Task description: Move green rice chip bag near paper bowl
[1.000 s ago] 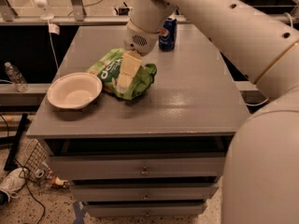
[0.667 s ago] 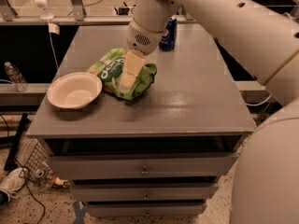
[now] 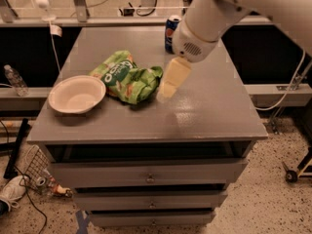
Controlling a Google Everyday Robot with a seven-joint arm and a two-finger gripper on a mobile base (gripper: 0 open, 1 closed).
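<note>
The green rice chip bag (image 3: 127, 77) lies flat on the grey table (image 3: 204, 116), left of centre. Its left end touches or nearly touches the rim of the paper bowl (image 3: 76, 95), which stands empty near the table's left edge. My gripper (image 3: 168, 87) hangs from the white arm just right of the bag's right end, above the table top. It holds nothing, and the bag rests free on the table.
A blue soda can (image 3: 171, 28) stands at the back of the table, behind the arm. The table has drawers (image 3: 148, 177) below. A water bottle (image 3: 14, 79) sits on a ledge at left; a shoe and cables lie on the floor (image 3: 9, 199).
The gripper was down on the bag; it has come off it and moved to the right. The bag stays beside the bowl.
</note>
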